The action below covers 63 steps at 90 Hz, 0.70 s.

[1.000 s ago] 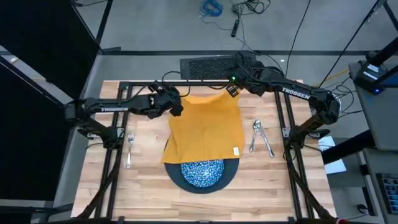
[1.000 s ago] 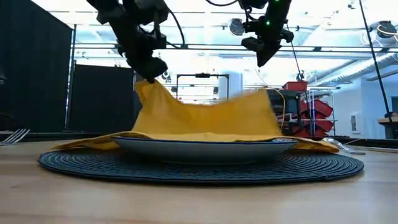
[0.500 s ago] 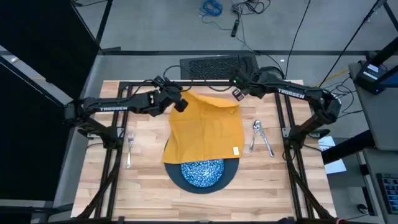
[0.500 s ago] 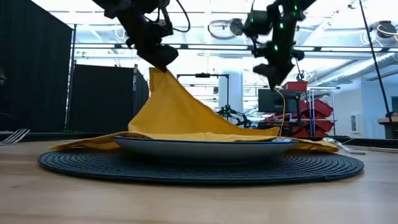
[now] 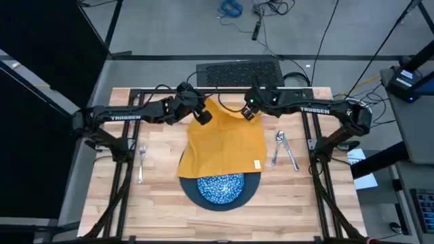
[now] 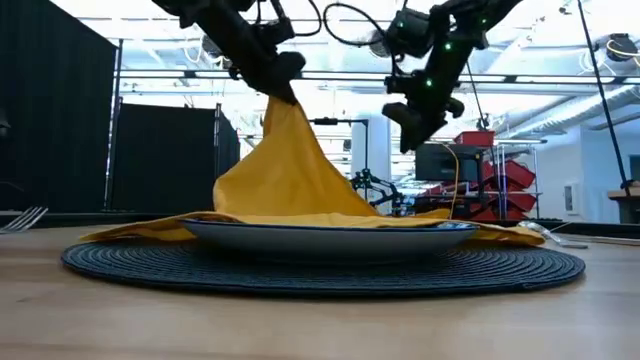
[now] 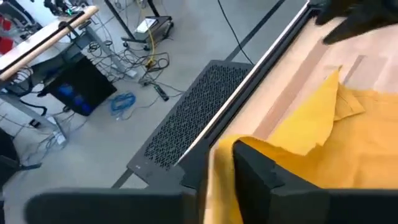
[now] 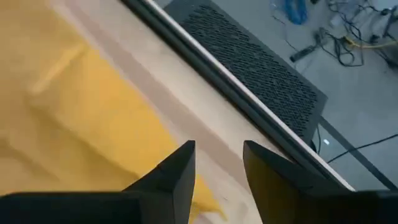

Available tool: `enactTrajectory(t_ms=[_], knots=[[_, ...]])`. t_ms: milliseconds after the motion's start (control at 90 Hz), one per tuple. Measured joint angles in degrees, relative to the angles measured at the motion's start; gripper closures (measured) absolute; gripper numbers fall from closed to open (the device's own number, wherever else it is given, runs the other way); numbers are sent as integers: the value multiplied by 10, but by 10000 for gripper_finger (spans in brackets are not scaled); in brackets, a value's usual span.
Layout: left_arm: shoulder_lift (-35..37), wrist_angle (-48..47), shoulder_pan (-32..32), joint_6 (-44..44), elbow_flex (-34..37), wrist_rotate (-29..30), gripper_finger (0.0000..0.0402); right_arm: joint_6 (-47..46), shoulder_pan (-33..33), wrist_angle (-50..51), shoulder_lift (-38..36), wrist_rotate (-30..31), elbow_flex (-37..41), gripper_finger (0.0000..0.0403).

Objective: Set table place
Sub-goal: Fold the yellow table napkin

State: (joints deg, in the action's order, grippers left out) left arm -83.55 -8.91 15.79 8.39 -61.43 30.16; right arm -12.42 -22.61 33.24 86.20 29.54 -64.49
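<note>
The mustard-yellow napkin (image 5: 224, 142) lies spread on the table (image 5: 163, 196). Its near edge rests over the far part of the speckled dish (image 5: 220, 188), which sits on the dark round placemat (image 5: 252, 193). My left gripper (image 5: 202, 115) is shut on the napkin's far left corner and holds it up as a peak (image 6: 285, 110). My right gripper (image 5: 247, 112) hangs open above the napkin's far right part, holding nothing (image 8: 217, 168). The fork (image 5: 141, 163) lies to the left of the placemat. The spoon (image 5: 279, 146) and knife (image 5: 291, 157) lie to its right. My left gripper pinches the napkin's far left corner (image 7: 221, 171) between its two fingers, coming from above at a slant from the table's left. Whether it holds one layer or several, I cannot tell. That corner is lifted clear and the cloth slopes down from it; the rest lies on the dish and table.
A black frame (image 5: 203, 90) runs along the table's far edge, with a dark perforated panel (image 5: 237, 71) on the floor behind it. Bare wood shows at the table's near left and near right.
My left gripper has risen and moved toward the table's right edge with the napkin's far left corner, pulling the cloth into a taller peak. The napkin's far right corner has dropped flat. My right gripper has come down and shifted toward the table's left.
</note>
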Motion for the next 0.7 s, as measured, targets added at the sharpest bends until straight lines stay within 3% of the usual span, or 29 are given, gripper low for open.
enactTrajectory(t_ms=[100,289,489,700], knots=[[-13,3,0,15,0,0,397,-21,22,2,-15,-4,0,283],[-30,14,7,37,0,0,401,-54,111,-21,-27,-68,6,290],[-27,19,27,89,0,0,401,-16,238,-228,-27,-174,63,299],[-18,-104,34,110,-62,-1,401,-6,303,-390,5,-179,99,300]])
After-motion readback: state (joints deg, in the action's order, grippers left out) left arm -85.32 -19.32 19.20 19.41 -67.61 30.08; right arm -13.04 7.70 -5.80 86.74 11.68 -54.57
